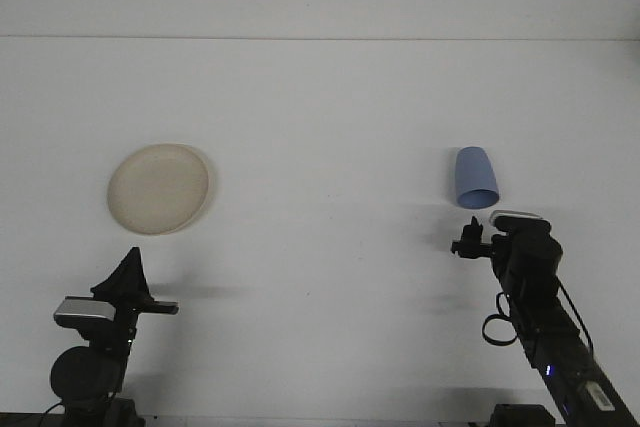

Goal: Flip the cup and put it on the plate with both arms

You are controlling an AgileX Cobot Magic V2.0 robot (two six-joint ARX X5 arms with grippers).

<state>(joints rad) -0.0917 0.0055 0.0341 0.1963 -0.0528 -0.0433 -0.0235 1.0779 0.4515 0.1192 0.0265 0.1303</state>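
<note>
The right arm (540, 327) is reaching up from the bottom right corner of the white table (330, 117), its black links slanting toward the middle of the scene and a loop of cable hanging at its side. The right gripper (468, 242) is pointing away from the camera, its small dark tip sitting just below the blue cup (476, 178). From this front view it is not possible to tell how wide its fingers are standing, since they are reading only as a dark cluster.

The blue cup is lying on its side on the right half of the table, its open mouth facing the camera and slightly right, its closed base pointing toward the far wall. It is resting just beyond the right gripper, near it but apart, with a strip of bare table showing between the two.

The left arm (95, 347) is sitting low in the bottom left corner, and the left gripper (128, 277) is pointing upward as a dark wedge; its fingers appear drawn together to a point and are holding nothing.

The cream plate (159, 188) is lying flat on the left half of the table, just beyond the left gripper and well apart from the cup.
</note>
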